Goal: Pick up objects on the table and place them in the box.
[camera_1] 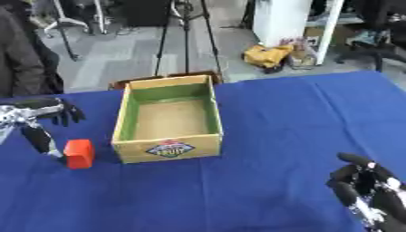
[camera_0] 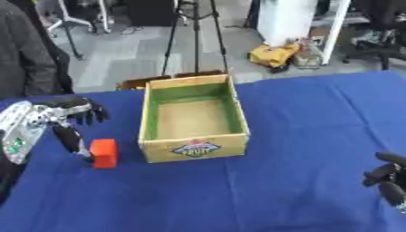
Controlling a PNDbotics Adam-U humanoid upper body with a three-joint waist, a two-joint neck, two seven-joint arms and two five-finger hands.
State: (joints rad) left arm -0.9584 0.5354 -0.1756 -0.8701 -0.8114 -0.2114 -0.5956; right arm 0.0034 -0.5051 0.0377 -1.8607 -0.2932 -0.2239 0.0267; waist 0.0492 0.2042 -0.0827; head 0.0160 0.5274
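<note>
A small orange-red block (camera_0: 104, 153) stands on the blue tablecloth, just left of the box. The box (camera_0: 193, 147) is an open cardboard crate with green inner walls and a fruit label on its front; nothing lies inside it. My left hand (camera_0: 70, 118) hovers at the left, its fingers spread wide above and behind the block. Its thumb (camera_0: 71, 138) reaches down to the block's left side, touching it or nearly so. My right hand (camera_1: 364, 188) rests at the lower right corner, fingers relaxed and holding nothing.
The blue table (camera_0: 317, 136) stretches wide to the right of the box and in front of it. A tripod (camera_0: 194, 41) stands behind the table's far edge. A person in dark clothes (camera_0: 24, 50) stands at the far left.
</note>
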